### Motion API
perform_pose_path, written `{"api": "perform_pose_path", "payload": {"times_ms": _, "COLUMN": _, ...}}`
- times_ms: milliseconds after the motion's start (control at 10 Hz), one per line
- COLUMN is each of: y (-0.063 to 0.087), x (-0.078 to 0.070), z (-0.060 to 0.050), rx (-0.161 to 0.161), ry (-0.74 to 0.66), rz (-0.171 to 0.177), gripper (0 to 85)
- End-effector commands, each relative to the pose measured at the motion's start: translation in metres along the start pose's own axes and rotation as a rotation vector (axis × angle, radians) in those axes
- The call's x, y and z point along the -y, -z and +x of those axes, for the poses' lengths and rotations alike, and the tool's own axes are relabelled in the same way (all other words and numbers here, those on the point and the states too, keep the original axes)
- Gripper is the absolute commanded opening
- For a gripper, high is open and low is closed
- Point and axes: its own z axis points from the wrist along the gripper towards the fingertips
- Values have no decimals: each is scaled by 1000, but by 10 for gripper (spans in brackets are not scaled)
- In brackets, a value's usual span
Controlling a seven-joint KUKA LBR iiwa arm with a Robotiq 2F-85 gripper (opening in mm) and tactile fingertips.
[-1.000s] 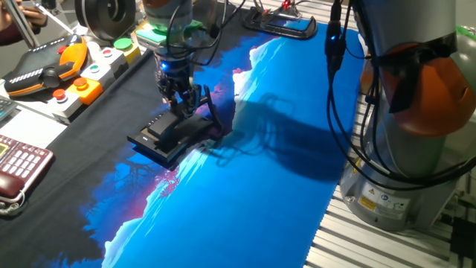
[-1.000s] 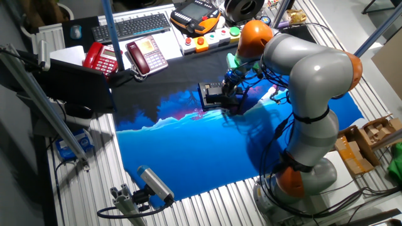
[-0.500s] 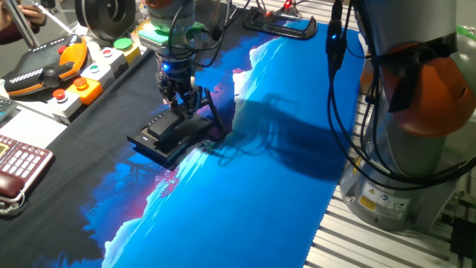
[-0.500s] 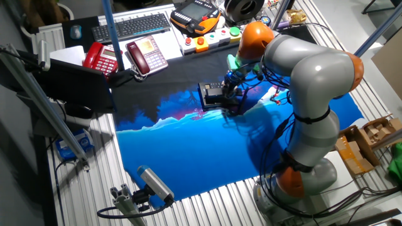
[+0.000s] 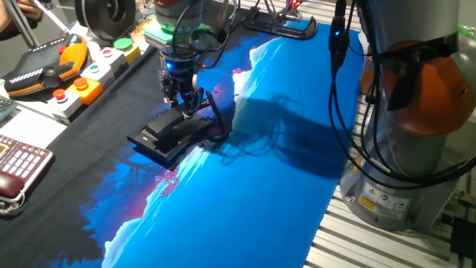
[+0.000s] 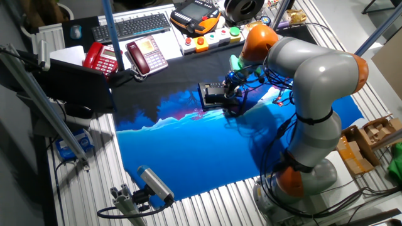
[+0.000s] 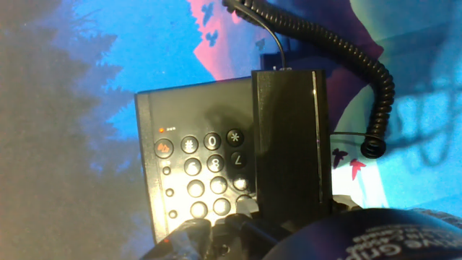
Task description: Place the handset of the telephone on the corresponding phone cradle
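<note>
While holding still, looks straight down on the handset [image 7: 289, 144], lying flat beside the keypad [image 7: 209, 166] of the black phone [image 7: 180, 115] and covering the cradle. Is still held there by the gripper, with the coiled cord [image 7: 346, 50] trailing loose beyond it onto the blue cloth [image 7: 94, 43]. Farther out, from the side, shows the gripper [image 5: 182, 100] at the same height as half a second ago, holding the handset. Fingers are apart, with the handset gripped between them. Suggests release not yet done, task near complete. Leaves the dark red phone [image 5: 18, 167] well apart.
</note>
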Motion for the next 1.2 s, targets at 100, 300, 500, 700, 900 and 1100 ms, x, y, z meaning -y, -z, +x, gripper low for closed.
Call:
{"api": "perform_pose_path", "payload": {"times_ms": 100, "y": 0, "x": 0, "z": 0, "rx": -2, "ry": 11, "rz": 4, "gripper": 7}}
{"api": "perform_pose_path", "payload": {"times_ms": 300, "y": -2, "x": 3, "z": 1, "rx": -1, "ry": 28, "rz": -3, "gripper": 7}}
{"api": "perform_pose_path", "payload": {"times_ms": 500, "y": -7, "x": 8, "z": 3, "rx": -17, "ry": 32, "rz": 10, "gripper": 7}}
{"api": "perform_pose_path", "payload": {"times_ms": 700, "y": -10, "x": 9, "z": 2, "rx": -25, "ry": 38, "rz": 31, "gripper": 7}}
{"api": "perform_pose_path", "payload": {"times_ms": 900, "y": -13, "x": 11, "z": 2, "rx": -31, "ry": 49, "rz": 40, "gripper": 7}}
{"api": "perform_pose_path", "payload": {"times_ms": 1100, "y": -19, "x": 14, "z": 3, "rx": -39, "ry": 58, "rz": 43, "gripper": 7}}
